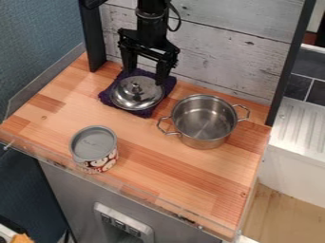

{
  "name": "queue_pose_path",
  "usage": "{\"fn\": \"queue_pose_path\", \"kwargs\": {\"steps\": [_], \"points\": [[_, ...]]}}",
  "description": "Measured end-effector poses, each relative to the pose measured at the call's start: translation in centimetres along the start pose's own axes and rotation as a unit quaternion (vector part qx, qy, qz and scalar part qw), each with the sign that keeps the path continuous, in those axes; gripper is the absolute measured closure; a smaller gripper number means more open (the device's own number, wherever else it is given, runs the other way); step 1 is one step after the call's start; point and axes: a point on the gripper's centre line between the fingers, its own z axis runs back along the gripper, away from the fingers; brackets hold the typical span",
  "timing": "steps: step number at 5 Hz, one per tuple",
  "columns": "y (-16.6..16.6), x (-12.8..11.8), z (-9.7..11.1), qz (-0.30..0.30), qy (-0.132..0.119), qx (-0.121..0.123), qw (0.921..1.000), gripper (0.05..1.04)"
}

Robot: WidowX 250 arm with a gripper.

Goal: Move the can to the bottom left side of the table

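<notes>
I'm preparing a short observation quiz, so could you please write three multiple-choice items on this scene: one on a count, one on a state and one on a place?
1. How many side handles does the metal pot have?
A) One
B) Two
C) Four

2. How is the can standing?
A) Lying on its side
B) Inside the pot
C) Upright

3. Where is the metal lid?
A) On the purple cloth
B) On the pot
C) On the can

1: B, as one loop sticks out on each side of the pot.
2: C, as its round grey top faces up and its printed side shows below.
3: A, as purple fabric shows around the lid's edge.
</notes>
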Motion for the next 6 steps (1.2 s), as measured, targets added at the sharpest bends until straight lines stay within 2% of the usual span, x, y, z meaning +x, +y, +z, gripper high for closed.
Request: {"fn": "queue_pose_path", "kwargs": {"steps": [1, 2, 3, 4, 5, 6], "points": [[-0.3, -0.5, -1.4, 0.0, 0.017, -0.003, 0.9999, 0.083], [-1.8, -5.4, -1.3, -0.013, 0.039, -0.002, 0.9991, 0.083], [-3.7, -8.4, 0.5, -0.043, 0.009, 0.013, 0.9989, 0.083], [-5.4, -11.0, -0.1, -0.069, 0.012, 0.005, 0.9975, 0.083], [-6.9, -13.1, -1.5, -0.082, 0.024, -0.02, 0.9962, 0.083], [-6.8, -13.9, -3.6, -0.072, 0.046, -0.044, 0.9953, 0.083]]}}
